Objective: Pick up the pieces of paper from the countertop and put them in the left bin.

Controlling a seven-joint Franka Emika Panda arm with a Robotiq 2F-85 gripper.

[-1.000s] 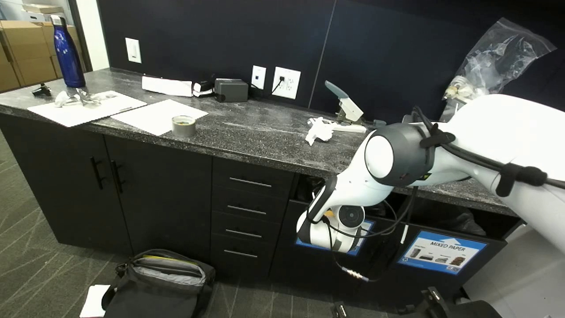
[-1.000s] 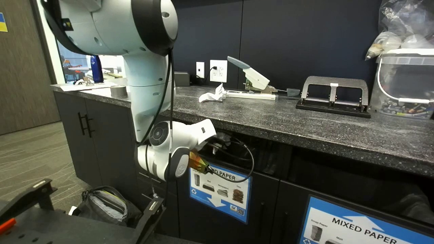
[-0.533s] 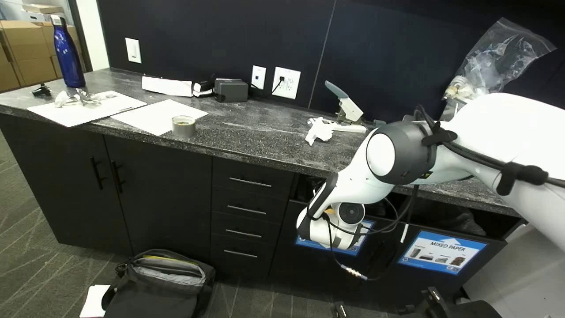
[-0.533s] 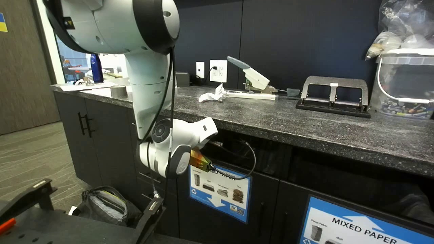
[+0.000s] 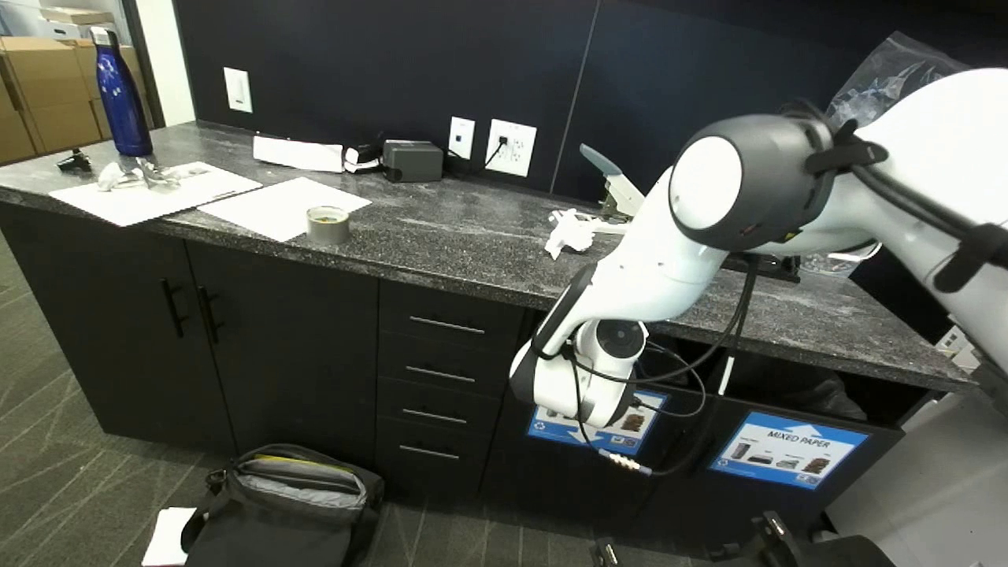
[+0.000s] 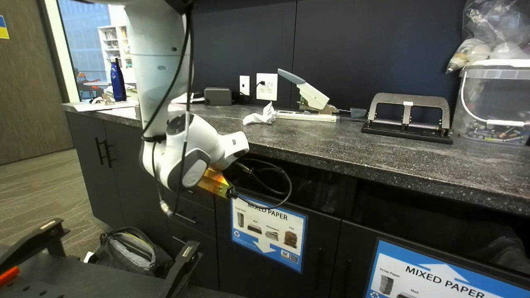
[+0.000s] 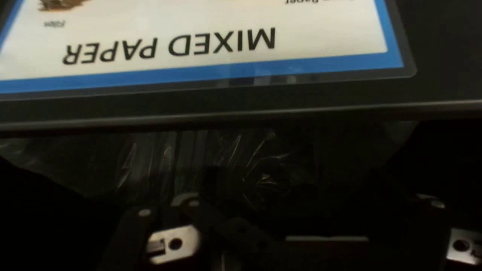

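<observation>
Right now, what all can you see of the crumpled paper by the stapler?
The crumpled paper looks like one thin white scrap, wrinkled and irregular, with a pointed fold standing up. It lies on the dark speckled countertop, back from the front edge, by the base of the stapler; whether they touch I can't tell. Nothing grips it or lies on it.

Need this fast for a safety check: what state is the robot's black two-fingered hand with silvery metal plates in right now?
Hand: open, jaws spread wide apart; nothing visibly gripped, though the wrist view is dark there.
</observation>
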